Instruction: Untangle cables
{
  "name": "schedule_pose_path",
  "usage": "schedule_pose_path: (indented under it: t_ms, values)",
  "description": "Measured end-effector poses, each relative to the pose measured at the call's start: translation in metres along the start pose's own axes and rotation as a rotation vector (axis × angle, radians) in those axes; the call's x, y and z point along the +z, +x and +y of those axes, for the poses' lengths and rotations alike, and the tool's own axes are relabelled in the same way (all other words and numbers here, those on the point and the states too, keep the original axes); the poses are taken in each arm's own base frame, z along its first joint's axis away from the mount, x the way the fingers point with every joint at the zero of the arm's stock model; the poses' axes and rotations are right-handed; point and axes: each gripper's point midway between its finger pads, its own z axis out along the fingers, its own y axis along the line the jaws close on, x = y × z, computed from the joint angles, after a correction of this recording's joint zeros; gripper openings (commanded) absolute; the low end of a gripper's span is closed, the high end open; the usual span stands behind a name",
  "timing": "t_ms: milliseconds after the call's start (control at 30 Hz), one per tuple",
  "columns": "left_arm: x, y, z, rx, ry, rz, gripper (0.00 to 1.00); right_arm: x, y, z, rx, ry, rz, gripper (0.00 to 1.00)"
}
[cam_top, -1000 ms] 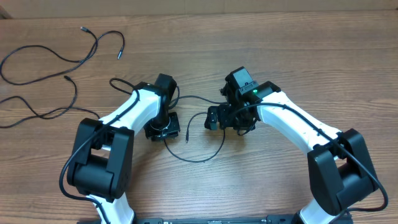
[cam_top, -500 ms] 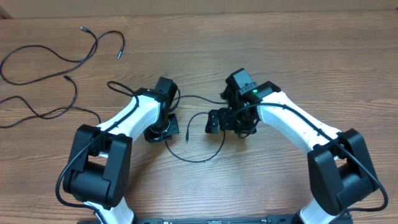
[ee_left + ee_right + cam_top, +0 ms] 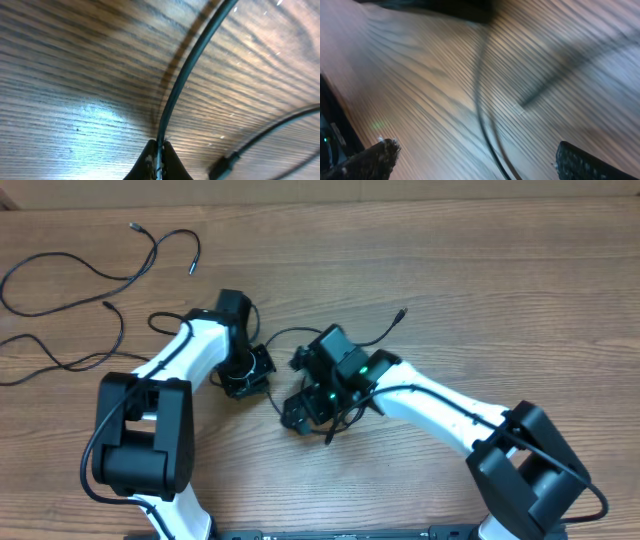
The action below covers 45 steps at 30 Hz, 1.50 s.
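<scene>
Left wrist shows the left jaws pinched on a cable, right wrist shows the right jaws spread wide

No writing legible on the cables or table (the blurred right wrist view perhaps hides some).

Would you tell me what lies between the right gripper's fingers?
A thin black cable on the table, inside the open right gripper; right wrist view.
</scene>
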Motion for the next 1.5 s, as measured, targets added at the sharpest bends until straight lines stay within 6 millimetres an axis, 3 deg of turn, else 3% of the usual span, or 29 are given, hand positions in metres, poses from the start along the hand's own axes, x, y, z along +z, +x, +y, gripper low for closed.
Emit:
schedule_pose_path:
  t_ms: [167, 367, 633, 700, 767, 967, 1033, 1133, 1200, 1267, 1500]
  values:
    - [-0.008, -0.001, -0.006, -0.057, 0.122, 0.057, 0.04, 0.015, -0.008, 0.025, -0.113, -0.002, -0.068, 1.0]
    - [-0.012, 0.003, -0.016, -0.066, 0.193, 0.098, 0.04, 0.022, -0.009, 0.022, -0.146, 0.066, -0.106, 1.0]
    - [-0.015, 0.009, -0.027, -0.063, 0.256, 0.135, 0.04, 0.027, 0.003, 0.01, -0.134, 0.101, -0.083, 0.96]
    - [-0.015, 0.01, -0.028, -0.062, 0.266, 0.141, 0.04, 0.027, 0.003, 0.01, -0.134, 0.103, -0.084, 0.87]
    - [-0.016, 0.011, -0.031, -0.061, 0.28, 0.147, 0.04, 0.027, 0.003, 0.009, -0.131, 0.105, -0.085, 0.62]
    - [-0.019, 0.014, -0.037, -0.058, 0.319, 0.168, 0.04, 0.027, 0.002, 0.009, -0.116, 0.108, -0.088, 0.58]
    - [-0.019, 0.015, -0.039, -0.058, 0.327, 0.173, 0.04, 0.027, 0.002, 0.009, -0.111, 0.107, -0.089, 0.49]
    - [-0.02, 0.015, -0.04, -0.058, 0.334, 0.179, 0.04, 0.027, 0.002, 0.009, -0.107, 0.107, -0.091, 0.25]
    - [-0.02, 0.016, -0.04, -0.058, 0.337, 0.18, 0.04, 0.027, 0.002, 0.009, -0.095, 0.107, -0.091, 0.19]
    - [-0.02, 0.016, -0.041, -0.057, 0.339, 0.181, 0.04, 0.027, 0.002, 0.009, -0.079, 0.106, -0.092, 0.04]
    - [-0.02, 0.016, -0.041, -0.057, 0.339, 0.181, 0.04, 0.025, 0.001, 0.017, -0.022, 0.068, -0.085, 0.04]
